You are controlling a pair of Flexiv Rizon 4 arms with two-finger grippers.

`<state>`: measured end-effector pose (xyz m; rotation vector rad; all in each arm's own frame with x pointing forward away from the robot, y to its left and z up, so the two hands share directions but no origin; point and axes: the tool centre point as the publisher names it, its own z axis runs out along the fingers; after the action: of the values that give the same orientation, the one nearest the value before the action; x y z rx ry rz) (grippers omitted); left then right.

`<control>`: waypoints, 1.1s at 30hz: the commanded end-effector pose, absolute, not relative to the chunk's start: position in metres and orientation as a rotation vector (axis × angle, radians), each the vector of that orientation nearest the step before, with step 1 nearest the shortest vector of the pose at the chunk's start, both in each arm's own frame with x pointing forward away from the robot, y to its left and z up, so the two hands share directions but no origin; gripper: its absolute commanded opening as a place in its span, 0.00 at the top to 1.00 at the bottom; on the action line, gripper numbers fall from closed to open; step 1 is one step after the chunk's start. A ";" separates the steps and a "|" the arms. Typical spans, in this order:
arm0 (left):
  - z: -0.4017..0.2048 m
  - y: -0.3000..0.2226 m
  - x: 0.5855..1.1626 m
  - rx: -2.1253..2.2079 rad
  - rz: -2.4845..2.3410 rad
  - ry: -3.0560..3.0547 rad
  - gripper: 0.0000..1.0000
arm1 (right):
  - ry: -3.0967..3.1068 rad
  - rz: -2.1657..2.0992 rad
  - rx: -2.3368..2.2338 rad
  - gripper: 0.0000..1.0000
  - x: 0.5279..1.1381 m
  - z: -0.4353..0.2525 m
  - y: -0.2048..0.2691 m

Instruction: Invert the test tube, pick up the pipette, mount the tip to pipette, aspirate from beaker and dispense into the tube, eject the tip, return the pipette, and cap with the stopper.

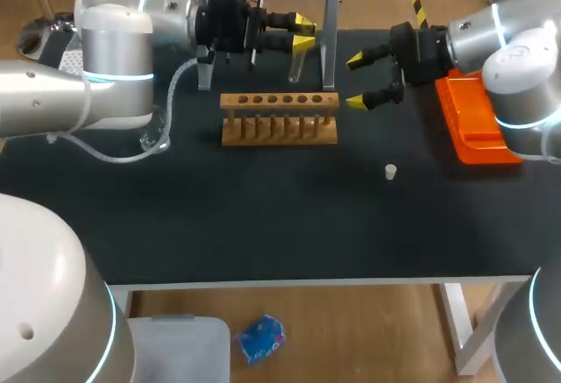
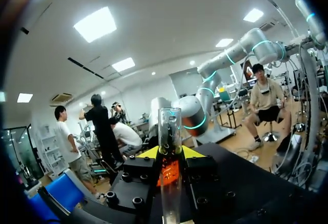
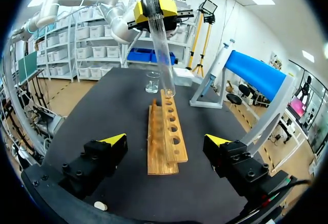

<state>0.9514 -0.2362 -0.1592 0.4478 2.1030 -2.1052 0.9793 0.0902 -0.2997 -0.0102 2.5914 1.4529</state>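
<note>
Left claw (image 1: pixel 303 32) is clamped on the test tube (image 1: pixel 296 66), round end down over the far side of the wooden rack (image 1: pixel 279 120), likely to slot it in, while the right claw (image 1: pixel 359 81) hangs just right, fingers apart.

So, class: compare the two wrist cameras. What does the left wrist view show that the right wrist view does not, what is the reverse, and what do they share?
Only the left wrist view: the orange tray on the table, behind the tube. It just looks along the left tool, shut on the test tube, from behind.
Only the right wrist view: the wooden rack, the beaker beyond it, the white stopper, and the open right tool.
Both: the test tube in the left tool, and the black table.
</note>
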 end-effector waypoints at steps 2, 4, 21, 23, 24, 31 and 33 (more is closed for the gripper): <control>-0.157 -0.237 0.955 0.287 -2.209 2.101 1.00 | 2.591 1.453 -0.011 0.00 0.979 -0.300 0.090; -0.159 -0.236 0.959 0.221 -2.238 2.122 1.00 | 2.591 1.453 -0.011 0.00 0.979 -0.300 0.090; -0.171 -0.233 0.980 0.080 -2.250 2.120 1.00 | 2.591 1.453 -0.011 0.00 0.979 -0.300 0.090; -0.172 -0.233 0.982 0.084 -2.242 2.115 1.00 | 2.591 1.453 -0.011 0.00 0.979 -0.300 0.090; -0.173 -0.233 0.984 0.070 -2.243 2.116 1.00 | 2.591 1.453 -0.011 0.00 0.979 -0.300 0.090; -0.185 -0.234 0.992 -0.038 -2.195 2.144 1.00 | 2.591 1.453 -0.011 0.00 0.979 -0.300 0.090; -0.186 -0.234 0.994 -0.052 -2.187 2.124 1.00 | 2.591 1.453 -0.011 0.00 0.979 -0.300 0.090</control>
<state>0.9977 -0.2302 -0.1881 -0.0333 2.1483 -2.1899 0.9792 0.0903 -0.2998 -0.0100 2.5913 1.4525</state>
